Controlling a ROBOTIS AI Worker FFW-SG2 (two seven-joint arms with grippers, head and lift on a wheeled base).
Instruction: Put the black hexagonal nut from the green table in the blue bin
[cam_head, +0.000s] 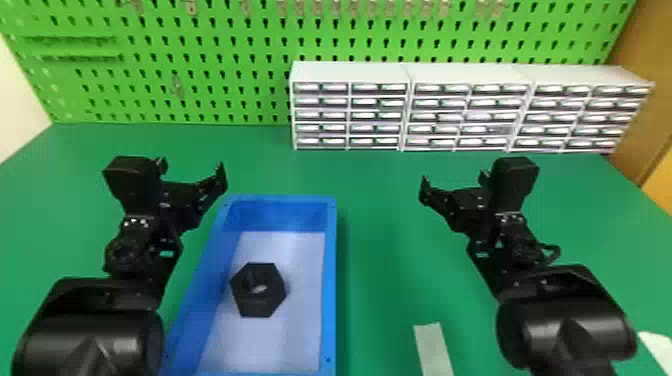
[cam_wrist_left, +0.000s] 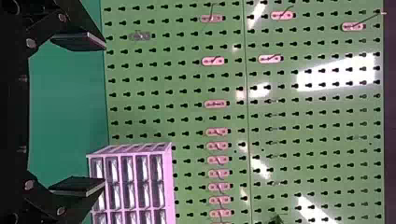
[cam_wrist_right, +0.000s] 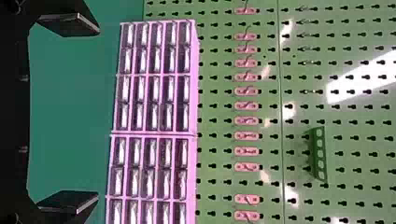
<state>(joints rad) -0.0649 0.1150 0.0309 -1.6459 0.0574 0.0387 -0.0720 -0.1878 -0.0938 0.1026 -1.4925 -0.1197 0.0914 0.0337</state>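
from my head camera, reading the clock from the middle of the blue bin (cam_head: 330, 280), i see the black hexagonal nut (cam_head: 272, 295) inside on the pale floor, a touch toward nine. my left gripper (cam_head: 190, 167) is at eleven, wide open and empty; its arm hides part of the bin's nine o'clock wall. my right gripper (cam_head: 454, 179) is at two, also spread wide, holding nothing. drawer cabinets (cam_head: 350, 72) stand between one and two, against the pegboard (cam_head: 225, 50); a pale strip (cam_head: 431, 345) lies at four on the green table (cam_head: 380, 280).
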